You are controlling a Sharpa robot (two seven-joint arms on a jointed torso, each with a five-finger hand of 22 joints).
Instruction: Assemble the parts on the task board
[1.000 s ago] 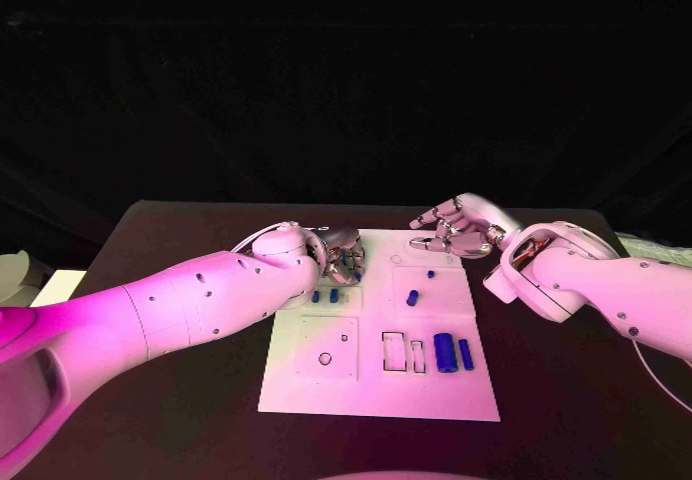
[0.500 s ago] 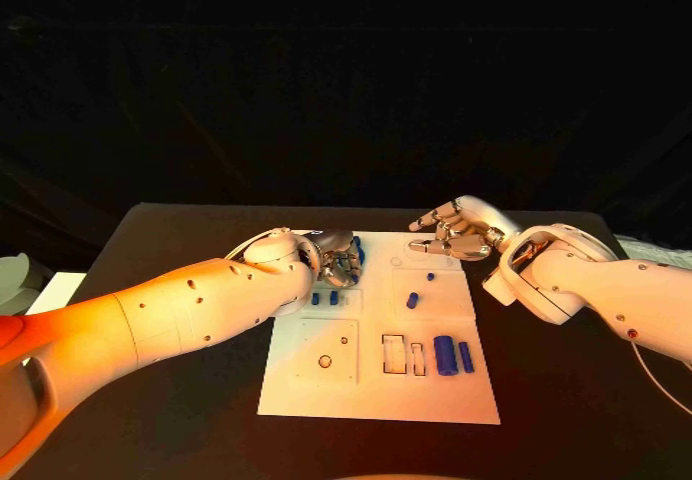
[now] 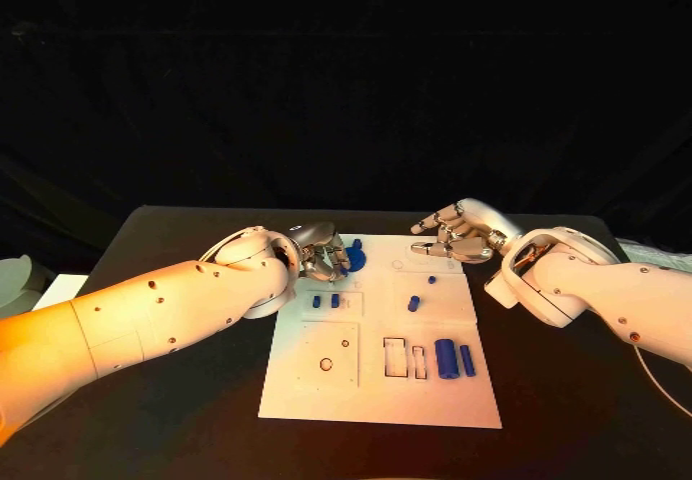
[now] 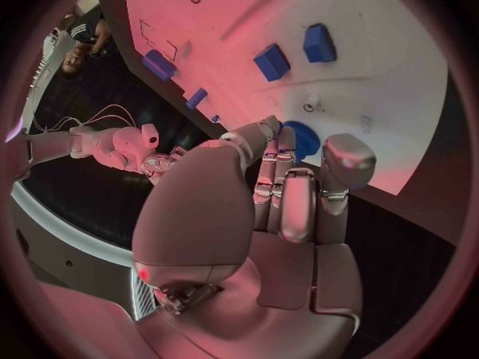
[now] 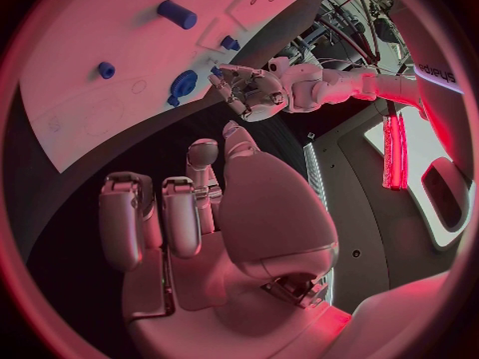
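The white task board (image 3: 378, 395) lies in the middle of the black table. A round blue toothed part (image 3: 355, 259) lies flat at the board's far left; it also appears in the left wrist view (image 4: 303, 140) and the right wrist view (image 5: 183, 83). My left hand (image 3: 320, 258) sits just left of it with its fingertips (image 4: 271, 128) at the part's edge and nothing in its grasp. My right hand (image 3: 459, 235) hovers past the board's far right corner, fingers apart and loosely bent, holding nothing (image 5: 190, 215).
Two small blue blocks (image 3: 325, 299) sit on the board's left half, and small blue pegs (image 3: 413, 300) in its middle. A thick blue cylinder (image 3: 446, 356) and a thin one (image 3: 466, 352) lie at the right, beside narrow slots (image 3: 394, 355). Black table surrounds the board.
My left hand has drawn back to the left off the round blue part, which was covered by the fingers and now lies uncovered. The right hand has barely moved.
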